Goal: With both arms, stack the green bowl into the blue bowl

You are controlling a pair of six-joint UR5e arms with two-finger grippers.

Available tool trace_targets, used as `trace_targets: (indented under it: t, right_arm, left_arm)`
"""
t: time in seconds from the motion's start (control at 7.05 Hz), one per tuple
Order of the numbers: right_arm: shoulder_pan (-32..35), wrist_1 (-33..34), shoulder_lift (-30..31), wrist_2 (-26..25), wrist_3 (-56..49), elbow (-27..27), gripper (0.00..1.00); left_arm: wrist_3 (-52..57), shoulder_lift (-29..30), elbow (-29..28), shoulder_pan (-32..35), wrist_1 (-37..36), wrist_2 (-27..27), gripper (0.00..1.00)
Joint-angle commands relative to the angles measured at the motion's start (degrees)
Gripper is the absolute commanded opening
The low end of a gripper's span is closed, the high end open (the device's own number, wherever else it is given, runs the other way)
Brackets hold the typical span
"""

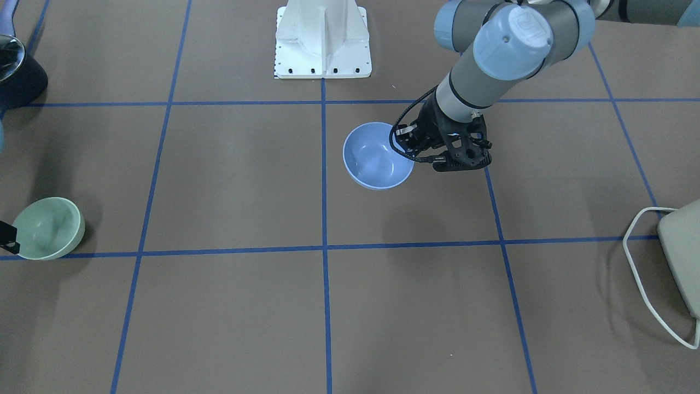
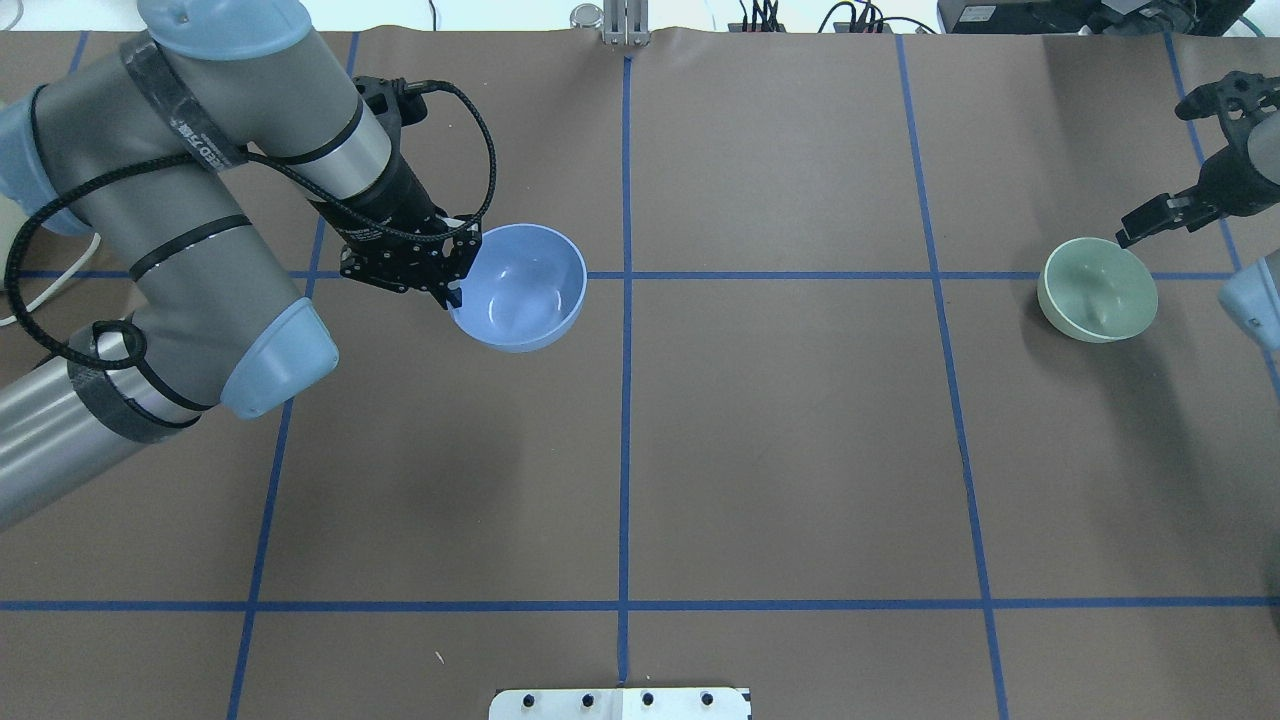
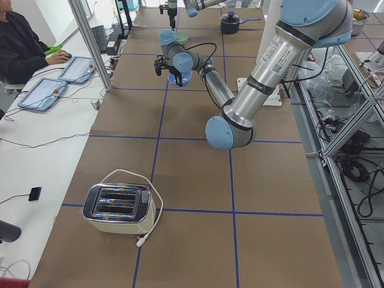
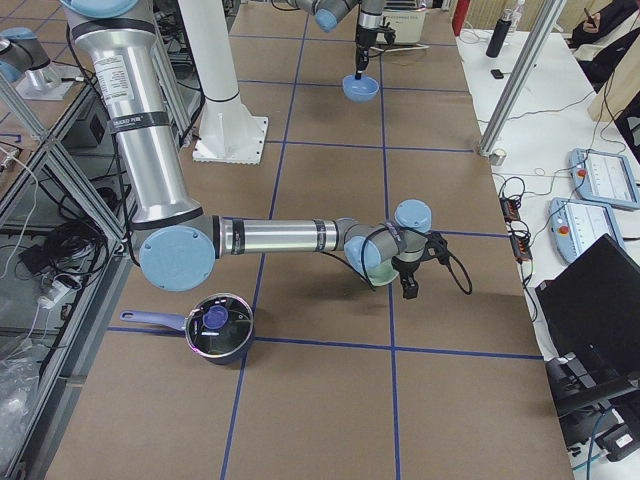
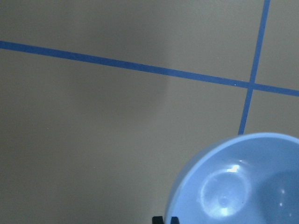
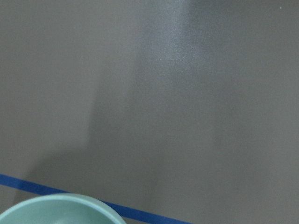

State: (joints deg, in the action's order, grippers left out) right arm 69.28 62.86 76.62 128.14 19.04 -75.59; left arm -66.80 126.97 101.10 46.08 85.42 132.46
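From the front-facing camera the blue bowl (image 1: 377, 156) is near the table's middle. The left gripper (image 1: 410, 152) has its jaws closed on the bowl wall nearest that arm. The green bowl (image 1: 48, 227) is well apart, at this view's far left edge. Overhead, the blue bowl looks tipped and, I judge, raised a little off the brown table (image 2: 800, 450). The right gripper (image 2: 1160, 185) stands beside the green bowl with jaws spread and gripping nothing. One finger (image 2: 1150, 218) reaches to the rim; whether it touches I cannot tell. The left-end view shows the near arm reaching out to the blue bowl, with a toaster (image 3: 118, 207) in the foreground. The right-end view has the near arm's wrist over the green bowl and a lidded pot (image 4: 218, 328) near its elbow. The left wrist camera shows two black fingertips (image 5: 159, 219) nearly together at the blue rim. The right wrist camera catches just an arc of green rim at the lower left, and no fingers. Both bowls should be light, stiff and slick, being glossy plastic. For the green one a firm pinch on the thin wall at the rim suits, one finger inside and one outside, since a loose hold could let it swing or slip.
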Motion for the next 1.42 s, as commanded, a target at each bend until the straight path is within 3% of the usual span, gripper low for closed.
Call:
trace_targets:
  t: [0.0,0.57,0.99,1.13,1.28]
  right_arm:
    - [-0.2,-0.2,0.1,0.4,2.3,-0.4,1.0]
    - [-3.5,-0.5,1.8,1.9,2.3,-1.0,1.0]
    - [-4.0,-0.5,3.0,2.5,2.1,-2.7,0.99]
    - [-4.0,-0.4,4.7,3.2,2.1,-4.8,0.92]
    - [-4.0,-0.4,5.4,3.3,2.1,-5.8,0.62]
  left_arm:
    - [-2.5,1.7,-1.2,-3.0,0.2,-3.2,0.0]
    - [-8.0,3.4,-8.1,-5.6,8.8,-7.1,0.0]
    - [-8.9,5.7,-12.2,-6.1,10.3,-7.2,0.0]
    - [-9.0,5.7,-12.6,-6.1,10.4,-7.2,0.0]
    - [-9.0,6.3,-14.7,-6.2,12.1,-7.3,0.0]
